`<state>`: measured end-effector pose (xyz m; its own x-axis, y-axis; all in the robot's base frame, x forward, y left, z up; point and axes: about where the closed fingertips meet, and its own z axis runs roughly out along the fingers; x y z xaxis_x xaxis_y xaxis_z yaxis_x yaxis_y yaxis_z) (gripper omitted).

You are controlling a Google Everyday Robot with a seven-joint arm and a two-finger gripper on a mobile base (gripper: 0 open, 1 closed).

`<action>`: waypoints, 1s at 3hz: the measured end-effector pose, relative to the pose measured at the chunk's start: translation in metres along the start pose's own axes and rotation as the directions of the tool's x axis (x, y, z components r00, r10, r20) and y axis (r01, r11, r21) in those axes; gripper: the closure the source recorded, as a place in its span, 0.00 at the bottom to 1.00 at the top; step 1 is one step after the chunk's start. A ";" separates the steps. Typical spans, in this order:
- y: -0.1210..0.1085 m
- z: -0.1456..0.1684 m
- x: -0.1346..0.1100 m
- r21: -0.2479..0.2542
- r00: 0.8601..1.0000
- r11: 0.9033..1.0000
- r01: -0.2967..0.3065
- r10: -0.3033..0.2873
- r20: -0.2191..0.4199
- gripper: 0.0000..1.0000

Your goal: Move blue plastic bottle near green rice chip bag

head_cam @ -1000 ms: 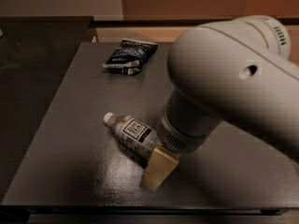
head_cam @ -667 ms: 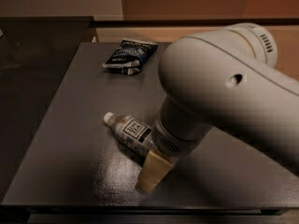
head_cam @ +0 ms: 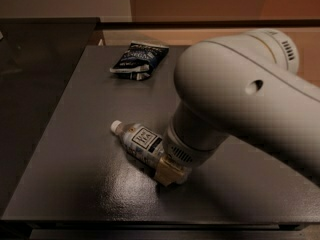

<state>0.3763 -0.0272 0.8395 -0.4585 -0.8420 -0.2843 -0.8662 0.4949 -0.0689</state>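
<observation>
The blue plastic bottle (head_cam: 141,143) lies on its side on the dark table (head_cam: 75,149), with its white cap pointing up-left and its label facing up. My gripper (head_cam: 170,172) is low over the bottle's base end at the table surface, under the big white arm (head_cam: 235,104). The arm covers the bottle's base end. The green rice chip bag is not in view; the arm hides much of the table's right side.
A dark navy-black snack bag (head_cam: 139,60) lies near the table's far edge. The table's front edge runs along the bottom of the view. A darker surface (head_cam: 35,64) adjoins on the left. A tan wall rises behind.
The gripper has dropped lower onto the bottle's base end. The bottle lies in the same place.
</observation>
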 end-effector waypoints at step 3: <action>-0.045 -0.064 0.006 0.095 0.993 0.995 -0.033 0.022 0.117 1.00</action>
<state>0.4000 -0.0685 0.9023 -0.4511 -0.8001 -0.3955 -0.8278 0.5407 -0.1496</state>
